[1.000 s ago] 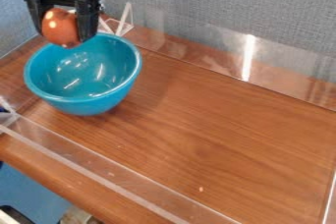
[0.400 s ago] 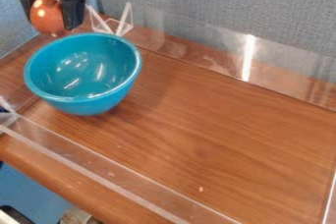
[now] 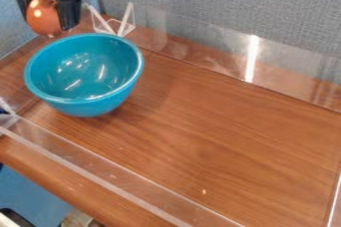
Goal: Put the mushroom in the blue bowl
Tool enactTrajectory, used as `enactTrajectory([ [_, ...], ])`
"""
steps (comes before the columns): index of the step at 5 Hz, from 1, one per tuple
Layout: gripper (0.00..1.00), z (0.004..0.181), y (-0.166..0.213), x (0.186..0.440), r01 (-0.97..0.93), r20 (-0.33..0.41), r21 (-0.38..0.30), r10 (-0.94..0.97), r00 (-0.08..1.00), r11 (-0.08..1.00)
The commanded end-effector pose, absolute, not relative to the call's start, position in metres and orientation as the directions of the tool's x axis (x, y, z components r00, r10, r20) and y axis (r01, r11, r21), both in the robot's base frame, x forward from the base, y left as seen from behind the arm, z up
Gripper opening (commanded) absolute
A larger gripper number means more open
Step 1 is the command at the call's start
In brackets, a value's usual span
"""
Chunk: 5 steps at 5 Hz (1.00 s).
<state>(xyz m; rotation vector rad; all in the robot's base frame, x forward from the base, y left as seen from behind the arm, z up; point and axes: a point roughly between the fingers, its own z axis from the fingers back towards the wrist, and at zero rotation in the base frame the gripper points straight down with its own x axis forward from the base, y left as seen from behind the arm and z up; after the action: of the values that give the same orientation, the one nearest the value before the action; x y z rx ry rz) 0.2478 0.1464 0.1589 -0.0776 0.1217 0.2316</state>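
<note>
The mushroom [image 3: 42, 15], reddish-brown and egg-shaped, hangs between the black fingers of my gripper [image 3: 47, 20] at the top left of the camera view. The gripper points down and is shut on it. The mushroom sits above and just behind the far left rim of the blue bowl [image 3: 88, 100], clear of the rim. This glossy turquoise bowl stands on the wooden table [image 3: 220, 121] at the left, and nothing shows inside it.
Clear acrylic walls [image 3: 253, 57] border the table at the back, left and front. A thin white wire stand [image 3: 123, 20] leans behind the bowl, right of the gripper. A grey fabric backdrop fills the rear.
The gripper, still holding the mushroom, has shifted a little left and up, from over the bowl's far rim to just behind it. Over the last half second it has kept moving slightly left.
</note>
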Motion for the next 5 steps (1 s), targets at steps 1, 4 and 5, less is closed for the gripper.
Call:
enactTrajectory([
  [1, 0.00, 0.1785, 0.1529, 0.2473, -0.244, -0.057, -0.037, 0.241, 0.969, 0.969],
  [4, 0.00, 0.1713, 0.1506, 0.2472, -0.228, -0.079, -0.046, 0.224, 0.971, 0.972],
  [5, 0.00, 0.1686, 0.1503, 0.2471, -0.225, -0.086, -0.049, 0.220, 0.972, 0.973],
])
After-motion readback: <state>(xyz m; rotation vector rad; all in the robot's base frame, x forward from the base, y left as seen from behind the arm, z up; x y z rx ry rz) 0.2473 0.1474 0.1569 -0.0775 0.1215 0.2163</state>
